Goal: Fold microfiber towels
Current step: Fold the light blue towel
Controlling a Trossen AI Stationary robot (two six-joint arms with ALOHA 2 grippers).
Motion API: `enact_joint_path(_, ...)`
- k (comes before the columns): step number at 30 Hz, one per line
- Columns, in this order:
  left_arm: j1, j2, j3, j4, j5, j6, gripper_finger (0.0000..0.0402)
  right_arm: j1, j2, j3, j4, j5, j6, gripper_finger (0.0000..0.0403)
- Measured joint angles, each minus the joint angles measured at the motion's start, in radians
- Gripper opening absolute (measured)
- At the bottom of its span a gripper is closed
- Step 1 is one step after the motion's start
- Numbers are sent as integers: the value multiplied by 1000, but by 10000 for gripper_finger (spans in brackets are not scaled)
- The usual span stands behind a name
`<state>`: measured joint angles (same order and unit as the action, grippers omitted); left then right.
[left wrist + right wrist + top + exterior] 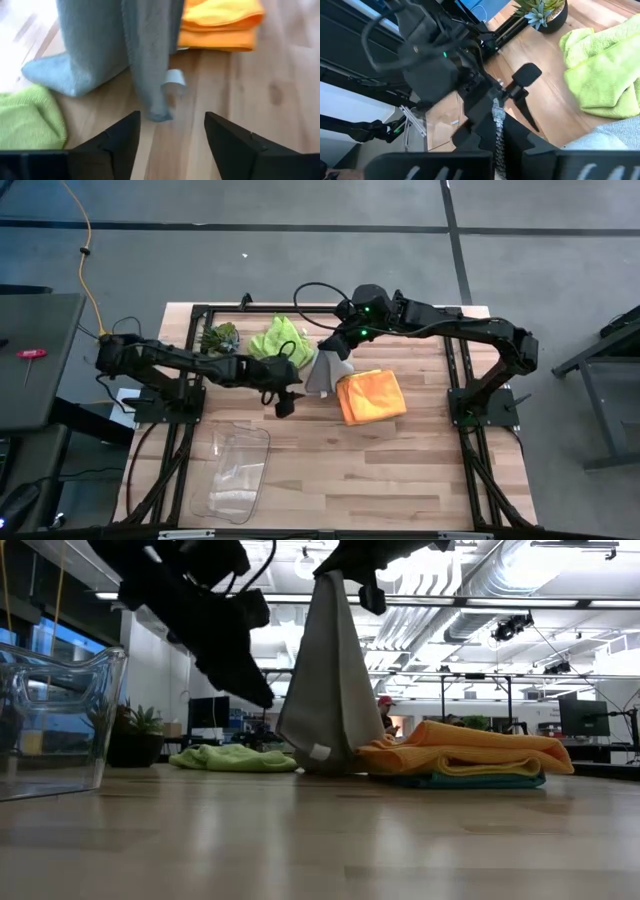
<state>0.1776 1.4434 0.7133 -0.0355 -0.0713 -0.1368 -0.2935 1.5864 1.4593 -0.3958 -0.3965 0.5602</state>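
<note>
A grey towel (pixel 325 690) hangs from my right gripper (pixel 338 348), which is shut on its top above the table's middle. Its lower end rests on the wood, with a white tag (pixel 175 77) showing. My left gripper (pixel 172 135) is open, slanting down just left of the towel. The towel's lowest corner (pixel 156 114) lies a little ahead of the gap between its fingers, untouched. A lime green towel (pixel 280 340) lies crumpled at the far side. A folded orange towel (pixel 370 395) tops a stack with a yellow and a teal one (pixel 470 780). My right gripper pinches the grey towel's top edge (pixel 496 120) between its two shut fingers, a thin bunched strip of cloth. The towel hangs below the fingers in a narrow cone. Its lower end (pixel 320 762) rests on the table beside the orange stack.
A small spiky plant in a dark pot (pixel 220 338) stands at the far left, beside the lime green towel. A clear plastic bin (pixel 235 470) lies near the front left. Bare wood (pixel 400 470) stretches along the near side and right.
</note>
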Motion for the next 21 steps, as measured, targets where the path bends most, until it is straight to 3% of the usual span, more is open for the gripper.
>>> enact_joint_path(4, -9, 57, 0, 10, -67, -99, 235, 0, 0, 0, 1, 0, -3, 0)
enact_joint_path(12, -8, 190, 0, 170, -19, -285, 255, 0, 0, 0, 0, 0, -4, 0)
enact_joint_path(21, 7, 173, 0, 172, -3, -483, 255, 0, 0, 0, -4, 0, -26, 0)
